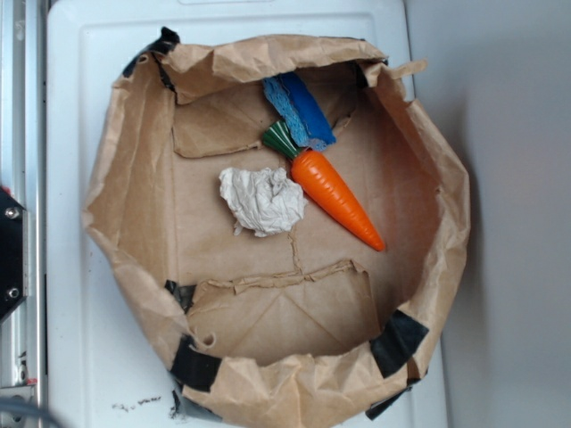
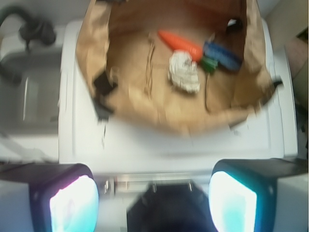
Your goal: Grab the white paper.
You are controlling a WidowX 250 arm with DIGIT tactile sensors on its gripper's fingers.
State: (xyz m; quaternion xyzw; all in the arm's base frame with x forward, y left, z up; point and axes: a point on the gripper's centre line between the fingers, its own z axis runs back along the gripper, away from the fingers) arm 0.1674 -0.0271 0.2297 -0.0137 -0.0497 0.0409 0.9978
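Wrist view is motion-blurred; edges are soft and small detail is unreadable. Gripper (image 2: 153,193) shows only as two finger pads (image 2: 73,205) at the bottom corners, both cut off by the frame edge. Pads stand wide apart with nothing between them. The dark block between the pads is too blurred to identify. In the exterior view the gripper itself isn't visible; a black metal part (image 1: 9,254) pokes in at the left edge, mostly cropped.

Container: brown paper bag (image 1: 143,267), cut down and opened flat into a shallow tray with crumpled walls, black tape (image 1: 397,341) at the corners. It sits on a white surface (image 1: 80,357).

Inside the bag:
- white paper (image 1: 261,201), crumpled wad, near the centre of the bag floor. Also visible in the wrist view (image 2: 184,71), well ahead of the pads, not touched by anything.
- orange carrot (image 1: 335,196), lying diagonally, green top (image 1: 281,137) toward the back wall. Its thick end touches or nearly touches the wad's right side; can't tell which.
- blue object (image 1: 299,111), textured, just behind the carrot top, against the back wall. Part of it is tucked under the folded bag rim.

Nothing lies on top of the wad. The carrot crowds it on one side; the other sides are bare bag floor.

Wrist view, top left: dark hose-like shape (image 2: 29,26) over a grey basin (image 2: 29,92), blurred.
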